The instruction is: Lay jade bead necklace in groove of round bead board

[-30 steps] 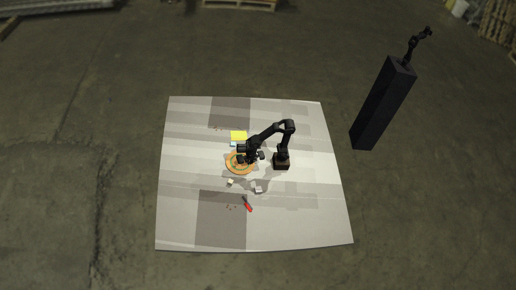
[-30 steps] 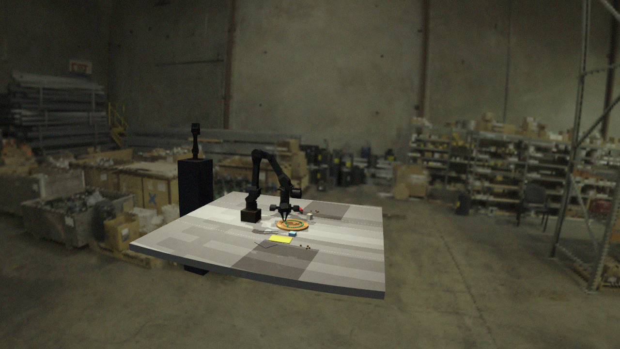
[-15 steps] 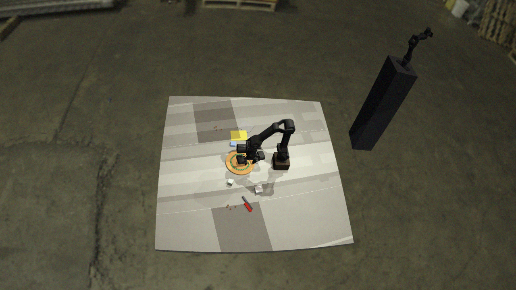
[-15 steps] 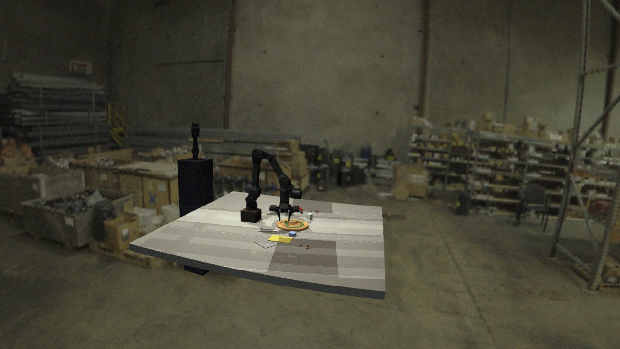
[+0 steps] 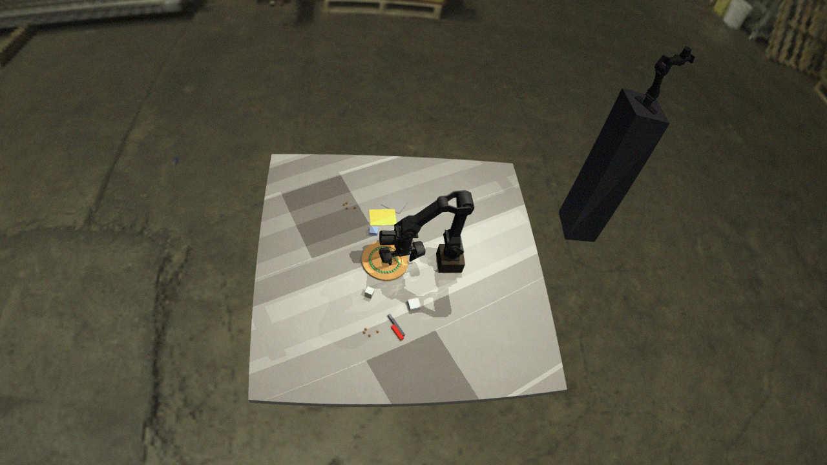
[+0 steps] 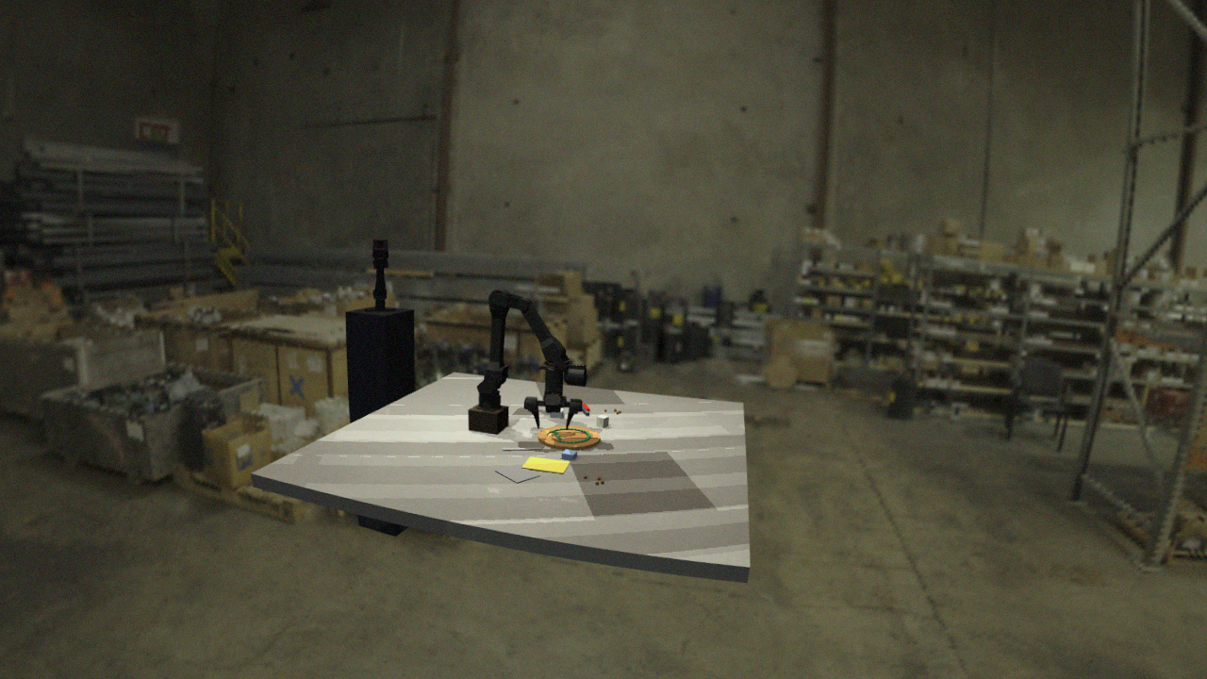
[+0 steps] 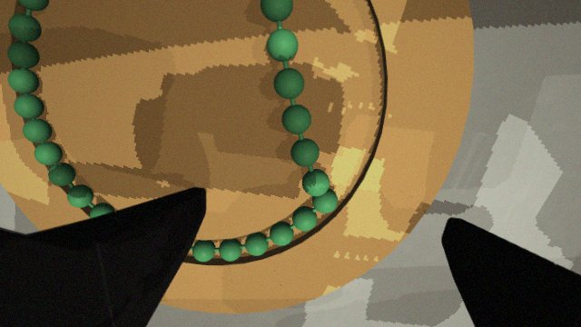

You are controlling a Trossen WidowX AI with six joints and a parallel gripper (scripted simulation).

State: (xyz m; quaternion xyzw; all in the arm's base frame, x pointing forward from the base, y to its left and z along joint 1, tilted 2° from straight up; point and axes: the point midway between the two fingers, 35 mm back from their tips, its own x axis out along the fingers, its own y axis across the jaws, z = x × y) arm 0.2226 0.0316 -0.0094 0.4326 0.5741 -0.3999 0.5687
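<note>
The round orange bead board (image 5: 375,276) (image 6: 595,437) (image 7: 427,136) lies on the table beneath my gripper. The green jade necklace (image 5: 386,272) (image 7: 289,84) lies on it. In the wrist view, its left and bottom beads sit along the groove, while the right-hand strand runs inside the circle and leaves the dark groove on the right bare. The strand bends sharply at the lower right. My gripper (image 5: 400,258) (image 6: 553,427) (image 7: 324,214) is wide open and empty above the board's edge. Its left finger hides some bottom beads; the necklace's far part is outside the wrist view.
A yellow block (image 5: 382,216) (image 6: 546,465) and a small blue block (image 5: 373,230) (image 6: 569,455) are beside the board. Two pale cubes (image 5: 369,292) (image 5: 413,304), a red-handled tool (image 5: 397,332) and small brown balls lie on its other side. The arm's base (image 5: 451,263) (image 6: 487,420) stands nearby.
</note>
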